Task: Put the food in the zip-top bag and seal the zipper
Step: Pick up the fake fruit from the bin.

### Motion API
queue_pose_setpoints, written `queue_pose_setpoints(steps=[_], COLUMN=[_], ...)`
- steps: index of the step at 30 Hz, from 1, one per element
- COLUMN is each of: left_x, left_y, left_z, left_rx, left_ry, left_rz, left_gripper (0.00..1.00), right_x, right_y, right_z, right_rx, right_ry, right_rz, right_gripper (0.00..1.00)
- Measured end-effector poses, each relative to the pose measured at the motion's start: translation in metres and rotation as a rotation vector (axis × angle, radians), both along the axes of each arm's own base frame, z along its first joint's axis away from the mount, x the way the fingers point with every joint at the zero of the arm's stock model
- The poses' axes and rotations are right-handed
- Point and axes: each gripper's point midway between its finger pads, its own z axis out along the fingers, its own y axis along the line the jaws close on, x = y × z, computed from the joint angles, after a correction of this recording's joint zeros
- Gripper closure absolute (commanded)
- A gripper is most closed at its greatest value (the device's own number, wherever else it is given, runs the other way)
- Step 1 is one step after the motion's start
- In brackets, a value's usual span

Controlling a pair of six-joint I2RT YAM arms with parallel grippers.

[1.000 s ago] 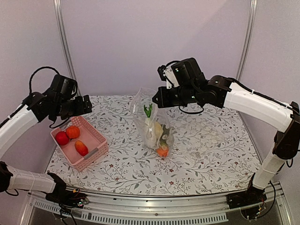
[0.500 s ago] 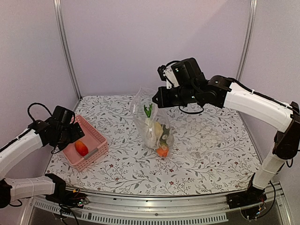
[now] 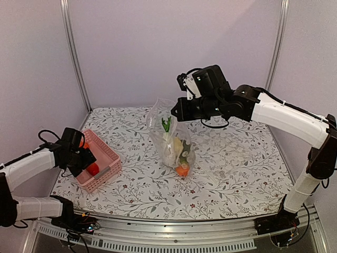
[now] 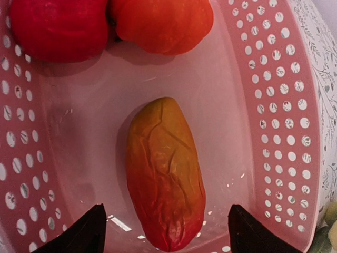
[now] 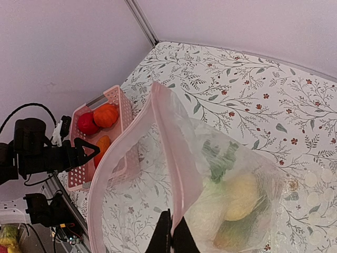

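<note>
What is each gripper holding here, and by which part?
The right gripper is shut on the zip-top bag, pinching its zipper rim at the top. The left gripper holds nothing: its open fingers straddle the orange-red fruit in the pink basket.

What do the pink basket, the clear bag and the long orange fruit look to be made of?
Pink basket: moulded plastic, semi-gloss; regular round holes, soft highlights on its floor.
Zip-top bag: thin clear plastic film, glossy; it crinkles and the contents show through.
Long orange fruit: probably soft rubber or vinyl, satin; wrinkled skin, but hard plastic is possible.
</note>
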Motion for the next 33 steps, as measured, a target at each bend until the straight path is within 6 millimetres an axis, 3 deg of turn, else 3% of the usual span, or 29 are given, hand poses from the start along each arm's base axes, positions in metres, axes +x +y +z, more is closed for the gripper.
queue_pose_setpoints(steps=[11, 33], left_x=[0.005, 0.005], left_y=[-0.006, -0.001], left_z=[-0.022, -0.025], left_rx=[-0.043, -0.016], left_ry=[0.050, 0.059], left_rz=[-0.054, -0.078], left_gripper=[0.34, 0.46], right_x=[0.000, 0.000], right_y=[0.000, 0.000], right_z=[0.000, 0.000], right_rx=[0.000, 0.000], right_ry=[0.000, 0.000], right_rz=[0.000, 0.000], right_gripper=[1.00, 1.00])
